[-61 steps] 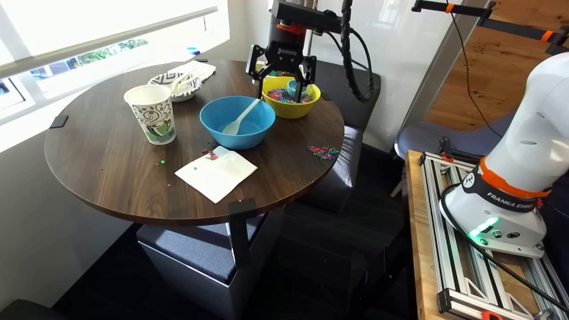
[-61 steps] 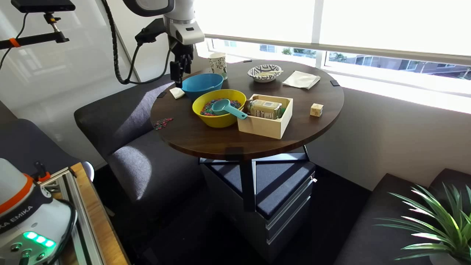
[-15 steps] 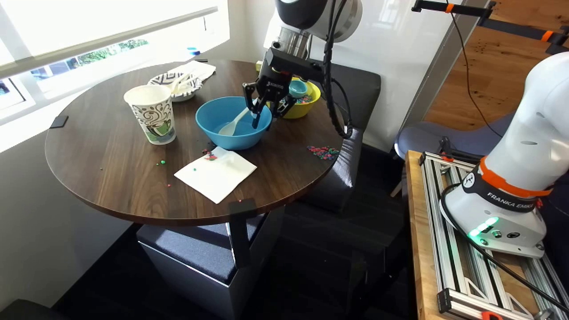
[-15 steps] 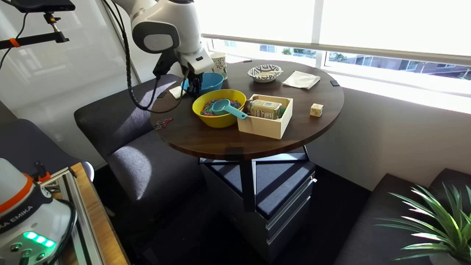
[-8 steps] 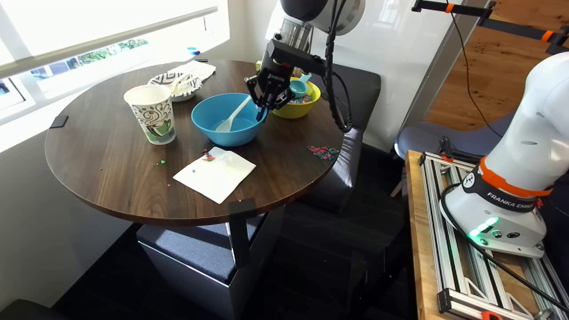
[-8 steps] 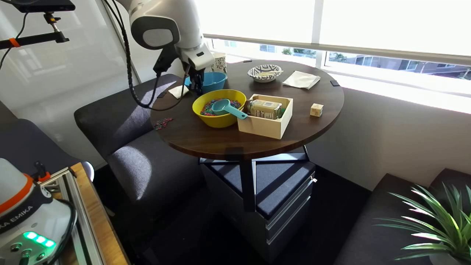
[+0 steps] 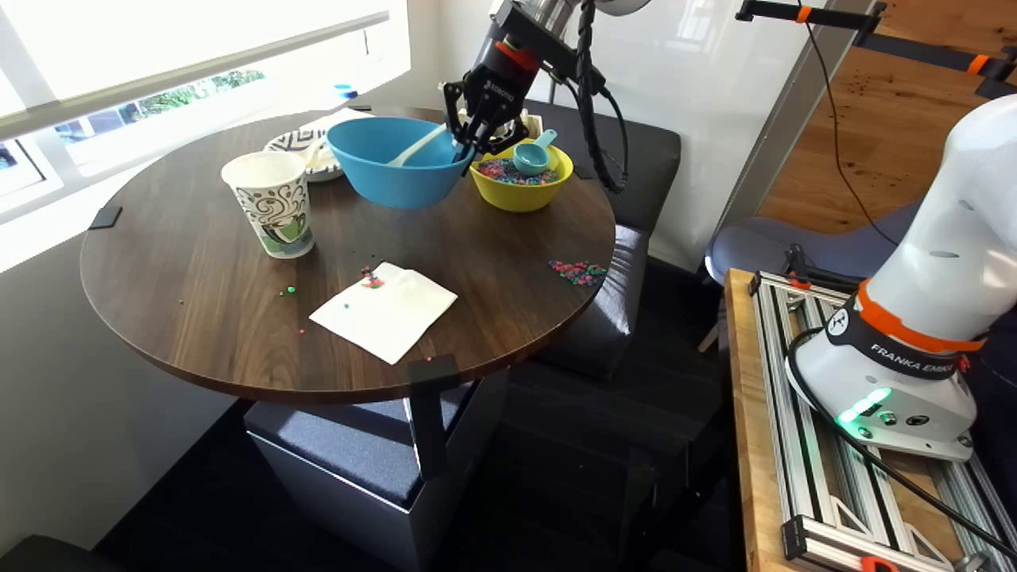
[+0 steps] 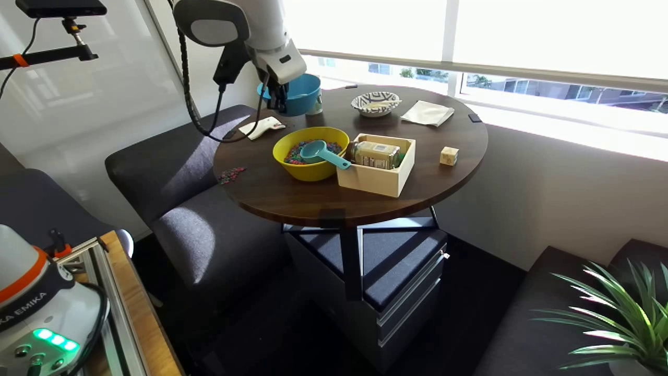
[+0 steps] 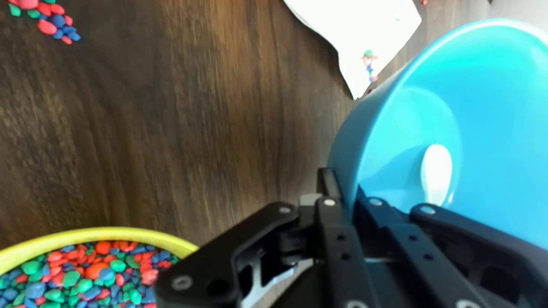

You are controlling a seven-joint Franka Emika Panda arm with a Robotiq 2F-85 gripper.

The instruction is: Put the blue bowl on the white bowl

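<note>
Now, farthest left in an exterior view, a patterned paper cup (image 7: 274,210) is seen on a round, dark-wood worktop (image 7: 206,334). Just to its right and farther back, the white bowl (image 7: 294,140), marked with dark lines, is partly hidden by the blue bowl (image 7: 397,184). Next along, the blue bowl is held in the air above the worktop, seemingly a little tilted, with a white spoon (image 7: 419,145) resting inside. At its right-hand rim the gripper (image 7: 466,152) is drawn closed, the bowl's wall pinched between its fingers. Farther right, a yellow bowl (image 7: 512,197) is set on the worktop.

One relation is judged to govern the coming move: the white bowl is found roughly on the far side of the blue bowl from the gripper, so the blue bowl would have to be carried leftward and back as seen here. In an exterior view the white bowl (image 8: 377,96) is shown to the right of the blue bowl, apart from it, so nothing is stacked yet. No long axis is offered by a round bowl; only its tilt may need to be levelled.
</note>
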